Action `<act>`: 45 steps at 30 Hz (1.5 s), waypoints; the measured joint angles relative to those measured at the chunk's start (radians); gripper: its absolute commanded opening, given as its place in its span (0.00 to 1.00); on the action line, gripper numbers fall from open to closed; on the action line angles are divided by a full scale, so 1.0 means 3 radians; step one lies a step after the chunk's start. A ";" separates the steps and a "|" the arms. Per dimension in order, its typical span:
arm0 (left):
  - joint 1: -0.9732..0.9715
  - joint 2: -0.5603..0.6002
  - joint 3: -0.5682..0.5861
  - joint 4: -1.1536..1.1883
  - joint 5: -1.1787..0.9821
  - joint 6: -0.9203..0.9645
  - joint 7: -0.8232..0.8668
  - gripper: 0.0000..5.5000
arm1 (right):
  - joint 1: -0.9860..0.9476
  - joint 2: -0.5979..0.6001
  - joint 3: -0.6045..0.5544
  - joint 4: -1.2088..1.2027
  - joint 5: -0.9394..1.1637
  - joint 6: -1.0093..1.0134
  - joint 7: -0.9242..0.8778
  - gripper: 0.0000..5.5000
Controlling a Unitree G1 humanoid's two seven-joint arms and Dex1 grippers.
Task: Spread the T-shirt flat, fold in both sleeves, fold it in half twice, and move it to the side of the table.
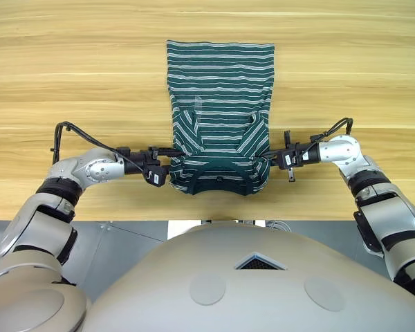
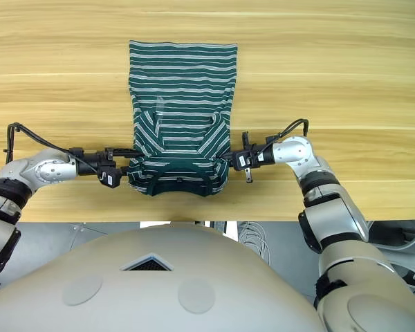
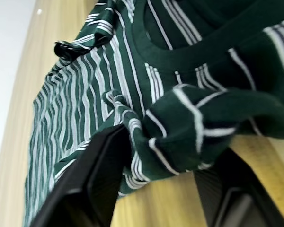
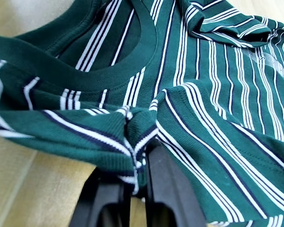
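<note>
Right wrist view: T-shirt (image 4: 203, 94) in tool (image 4: 135, 176)

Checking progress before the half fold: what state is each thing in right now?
T-shirt: flat on table, both sleeves folded in, collar end nearest the robot.
Left gripper: closing on one shoulder corner.
Right gripper: shut on the other shoulder corner.

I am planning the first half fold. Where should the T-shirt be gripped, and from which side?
At the two shoulder corners of the T-shirt, beside the collar, each from its outer side, low over the table. With sleeves folded in, it lies as a narrow strip, collar end nearest. The left end effector and right end effector pinch it there.
</note>
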 measured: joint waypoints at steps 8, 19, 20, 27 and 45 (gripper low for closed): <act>0.0092 0.0003 -0.0080 0.0011 -0.0250 0.0018 -0.0252 0.01 | 0.0000 0.0019 -0.0012 0.0000 0.0028 -0.0012 0.0006 0.03; 0.1149 0.0836 0.0074 -0.1744 -0.2644 0.1136 -0.1762 0.00 | 0.0897 -0.0795 -0.0012 -0.1769 0.2090 0.1385 0.1690 0.03; 0.1216 0.0871 0.0125 -0.1893 -0.2745 0.1244 -0.1792 0.00 | 0.0966 -0.0913 0.0055 -0.1944 0.2178 0.1511 0.1693 0.03; 0.1451 0.0780 0.0355 -0.2406 -0.3076 0.1866 -0.2102 0.00 | 0.0827 -0.1038 0.0258 -0.1995 0.2246 0.1786 0.1703 0.03; -0.1811 -0.0969 0.1285 0.1112 -0.3081 0.3313 -0.2995 0.00 | -0.1512 -0.0081 0.0105 0.0470 0.2328 0.3177 0.1704 0.03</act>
